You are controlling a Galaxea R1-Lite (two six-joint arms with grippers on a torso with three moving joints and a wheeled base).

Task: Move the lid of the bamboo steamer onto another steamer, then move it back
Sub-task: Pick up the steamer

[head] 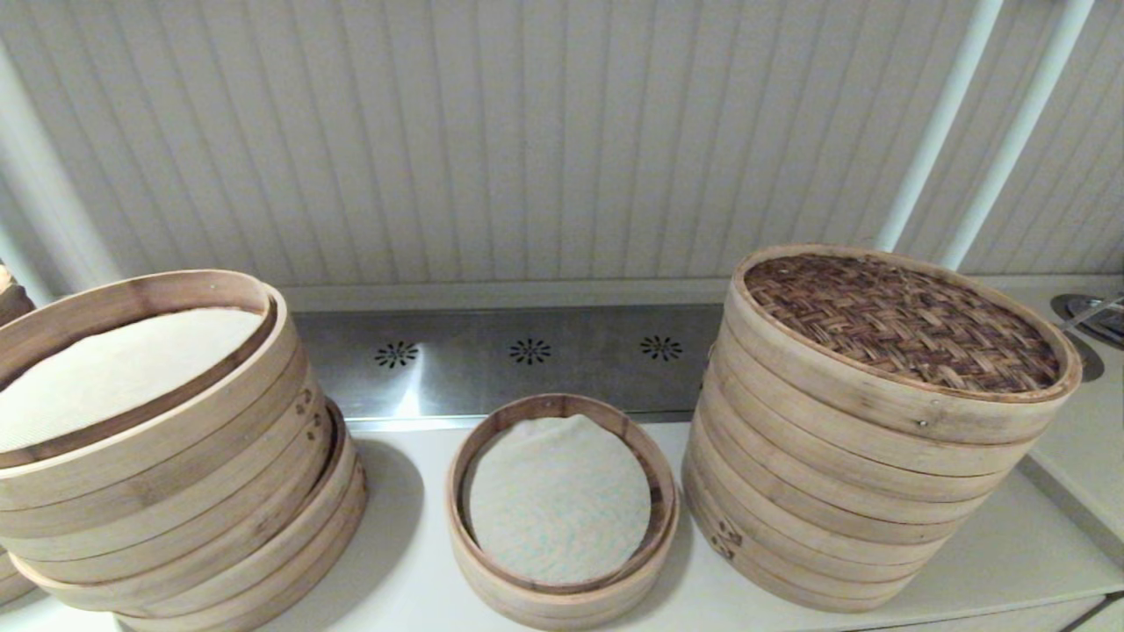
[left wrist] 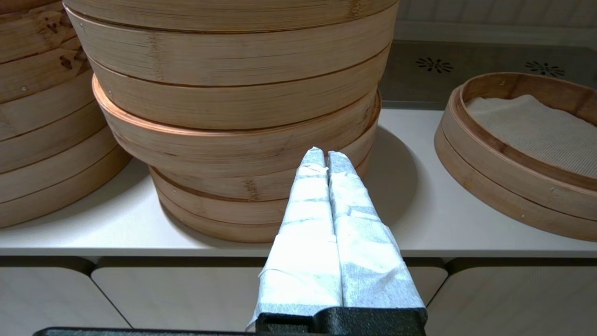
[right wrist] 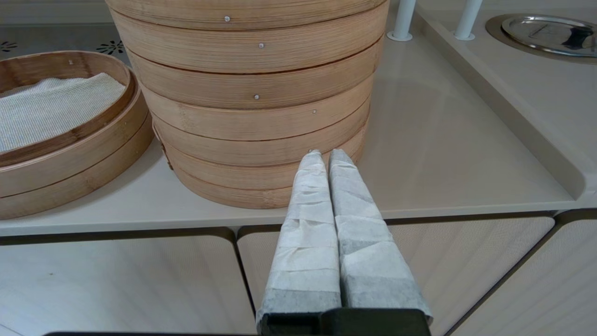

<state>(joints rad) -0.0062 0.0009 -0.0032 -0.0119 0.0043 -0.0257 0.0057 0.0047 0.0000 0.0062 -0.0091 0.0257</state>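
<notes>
The bamboo steamer lid (head: 904,320), with its dark brown woven top and pale rim, sits on the tall stack at the right (head: 834,491). The small low steamer (head: 562,509) with a whitish cloth liner stands at the counter's middle; it also shows in the left wrist view (left wrist: 522,154) and the right wrist view (right wrist: 60,135). My left gripper (left wrist: 326,154) is shut and empty, held off the counter's front edge, facing the left stack (left wrist: 242,116). My right gripper (right wrist: 326,155) is shut and empty, in front of the right stack's base (right wrist: 261,107). Neither arm shows in the head view.
A tall stack topped by a cloth-lined basket (head: 149,421) stands at the left, with another stack (left wrist: 42,116) beyond it. Two white poles (head: 975,132) rise behind the right stack. A round metal cover (right wrist: 545,32) lies at the far right. A steel vent strip (head: 527,355) runs along the back.
</notes>
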